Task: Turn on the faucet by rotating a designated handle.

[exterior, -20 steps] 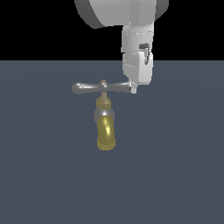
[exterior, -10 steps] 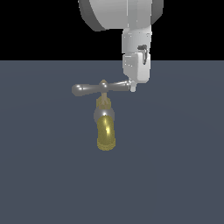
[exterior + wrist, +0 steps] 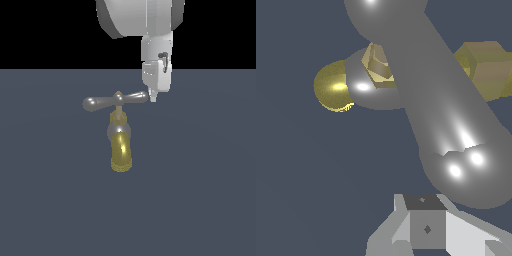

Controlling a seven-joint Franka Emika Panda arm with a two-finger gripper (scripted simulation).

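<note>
White casing marks the pincer [image 3: 153, 96], which is seen hanging tip-down just beside the bulbous end of the handle [image 3: 116, 101] on the exterior view's right. Nothing is held; whether the jaws are parted or closed cannot be told from either view. In the wrist view that bulb is seen just beside the fingertip, contact unconfirmed. The silver handle is set across the faucet [image 3: 120, 142], whose brass spout curves down toward the camera over a grey floor [image 3: 200, 200]. Rotation has visibly begun; the turn remains outstanding.
</note>
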